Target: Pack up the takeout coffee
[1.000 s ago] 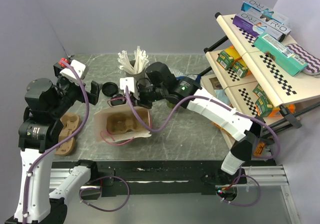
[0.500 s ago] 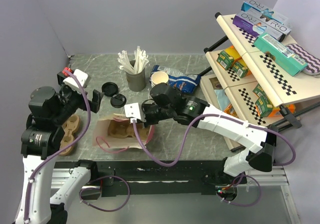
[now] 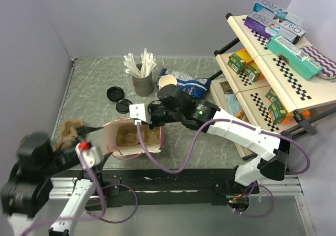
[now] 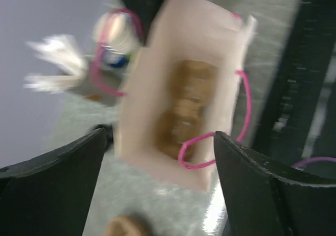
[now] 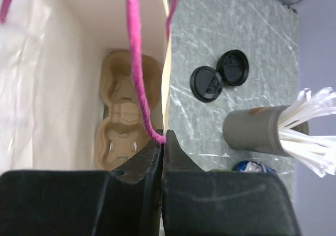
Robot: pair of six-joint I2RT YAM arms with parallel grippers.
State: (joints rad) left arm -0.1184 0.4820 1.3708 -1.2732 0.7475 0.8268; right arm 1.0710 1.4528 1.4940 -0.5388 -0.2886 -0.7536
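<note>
Cardboard cup carrier [image 5: 123, 115] lies flat at the bottom of the paper bag [image 3: 113, 133], and all the wells that show are empty. The bag stands open-mouthed near the middle of the table [image 3: 210, 141].

The right gripper [image 5: 163, 141] is closed on the bag's back wall at the rim, just where a pink handle [image 5: 137, 62] crosses. The left gripper [image 4: 160, 139] hangs at the near left with its jaws spread wide, holding nothing and right beside the bag.

The takeout coffee stands just behind the right arm, and it is not in the bag.

Likely risks:
- A one-sided pinch on thin paper may tear the rim or drag the bag over.
- With the other wall unsupported, the mouth may sag.
- The handle loop over the opening could snag a cup.
- A cup set off-centre on a well could tip and spill.

Far left of the bag lie two loose black lids [image 3: 114, 93]. Beside them a grey holder [image 3: 143, 83] carries white sticks.
</note>
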